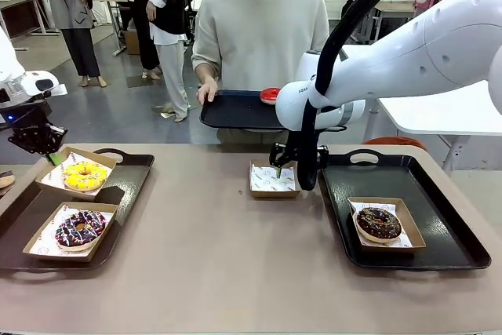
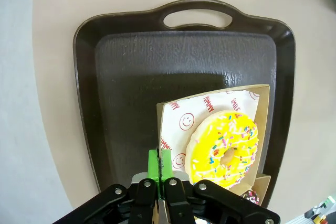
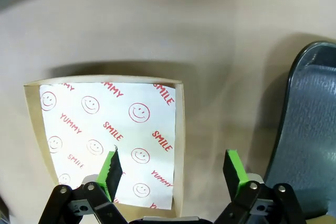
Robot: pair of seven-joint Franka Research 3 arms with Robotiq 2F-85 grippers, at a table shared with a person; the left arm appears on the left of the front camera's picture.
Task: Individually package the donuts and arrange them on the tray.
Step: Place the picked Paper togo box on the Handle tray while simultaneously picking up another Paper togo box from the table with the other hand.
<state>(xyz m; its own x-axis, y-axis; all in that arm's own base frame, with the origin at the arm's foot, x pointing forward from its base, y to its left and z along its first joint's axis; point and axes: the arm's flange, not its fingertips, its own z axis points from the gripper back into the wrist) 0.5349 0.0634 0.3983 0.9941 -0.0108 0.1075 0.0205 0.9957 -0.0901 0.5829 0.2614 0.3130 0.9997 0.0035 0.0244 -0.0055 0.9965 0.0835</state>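
L arm comes in low at the desk's (image 1: 220, 256) left edge, wrist tipped down. My left claw (image 2: 159, 165) is pinched tight on the wall of the yellow donut's box (image 2: 178, 124) near a corner, pads together w/ cardboard between them. The yellow donut (image 1: 85, 175) lies in that box over the far end of the left tray (image 1: 129, 186). The box is lifted off the tray. On the near end of the same tray, the left choc donut (image 1: 80, 227) sits in its own box. In the wrist view the tray floor beyond the box is bare up to the handle rim.

R arm reaches across from the right, elbow high, wrist pointing straight down at mid-desk. My right claw (image 3: 172, 167) is spread wide, gripping nothing. It straddles the wall of the empty box (image 1: 273, 180) nearest the right tray (image 1: 463, 250), w/ one finger over the printed paper and the other over bare desk, just beside the tray rim. The right choc donut (image 1: 379, 223) sits boxed on that tray, w/ bare floor around it.

At the far edge a person holds the person's tray (image 1: 231, 111), which has the red donut (image 1: 270, 95) on it.
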